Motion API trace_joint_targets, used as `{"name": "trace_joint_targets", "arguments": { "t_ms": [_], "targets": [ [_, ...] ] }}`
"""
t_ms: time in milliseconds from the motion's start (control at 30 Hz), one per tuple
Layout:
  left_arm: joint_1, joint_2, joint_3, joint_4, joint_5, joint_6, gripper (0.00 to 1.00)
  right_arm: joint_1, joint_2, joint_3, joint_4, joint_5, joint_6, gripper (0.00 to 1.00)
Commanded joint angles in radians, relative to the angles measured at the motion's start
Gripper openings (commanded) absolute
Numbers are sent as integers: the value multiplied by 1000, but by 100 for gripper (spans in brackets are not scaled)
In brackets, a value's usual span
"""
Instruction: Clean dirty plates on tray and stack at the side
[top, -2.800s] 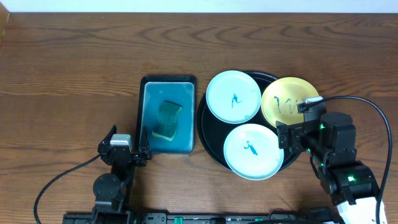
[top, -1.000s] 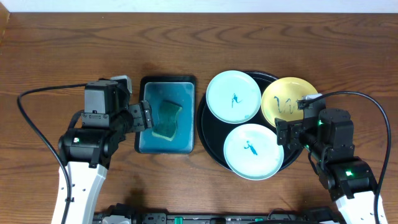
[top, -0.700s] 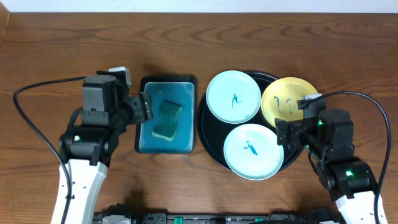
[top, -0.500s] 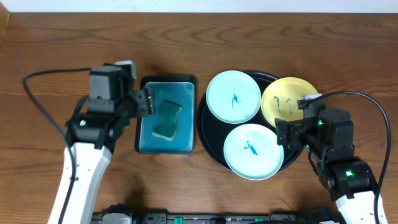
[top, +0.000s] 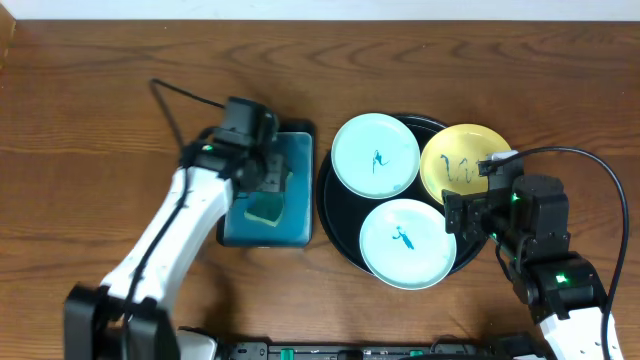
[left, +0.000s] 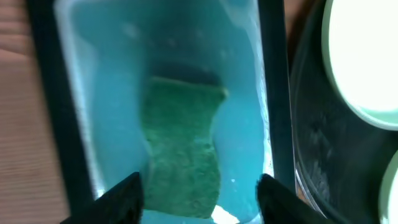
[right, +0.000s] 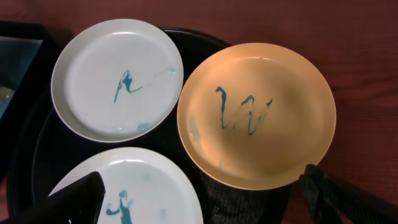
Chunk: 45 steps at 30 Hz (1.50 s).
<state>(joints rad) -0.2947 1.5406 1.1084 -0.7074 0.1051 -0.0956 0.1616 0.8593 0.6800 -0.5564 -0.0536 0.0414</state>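
Observation:
Two pale mint plates (top: 375, 154) (top: 406, 243) and a yellow plate (top: 462, 166) lie on the round black tray (top: 335, 215), each with teal scribbles. In the right wrist view the yellow plate (right: 256, 115) sits at centre right and a mint plate (right: 117, 78) at upper left. My right gripper (right: 208, 202) hangs open over the tray's near right part, holding nothing. My left gripper (top: 268, 178) is over the teal sponge tray. In its wrist view it stands open (left: 199, 202), its fingers either side of the green sponge (left: 183, 152), with a gap on the right.
The rectangular teal sponge tray (top: 300, 225) with dark rim (left: 273, 93) lies just left of the black tray. Bare wood tabletop (top: 100, 120) stretches to the left and along the back. A black cable (top: 590, 170) loops by the right arm.
My left arm has swung right, from beside the sponge tray to over it and the sponge. Its jaws have narrowed. The right arm and the plates have not moved.

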Motion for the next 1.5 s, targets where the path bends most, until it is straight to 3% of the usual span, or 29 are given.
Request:
{"name": "trace_joint_targets", "arguments": {
  "t_ms": [0,200,300,1100,1200,1333,1467],
  "targets": [
    [-29,67,19,-21,-12,12,54,10,0,20,1,-7,10,99],
    [-31,151,19,-60,-80,-21,44,10,0,20,-1,-7,10,99],
    [-31,166,19,-62,-135,-48,44,10,0,20,-1,-7,10,99],
    [-31,254,-45,56,-117,-49,48,10,5,20,-1,-7,10,99],
    [-31,292,-46,57,-117,-49,38,10,5,20,-1,-7,10,99],
    [-31,309,-46,57,-117,-49,9,10,5,20,-1,-7,10,99],
    [-31,291,-44,55,-117,-49,8,10,5,20,-1,-7,10,99]
  ]
}}
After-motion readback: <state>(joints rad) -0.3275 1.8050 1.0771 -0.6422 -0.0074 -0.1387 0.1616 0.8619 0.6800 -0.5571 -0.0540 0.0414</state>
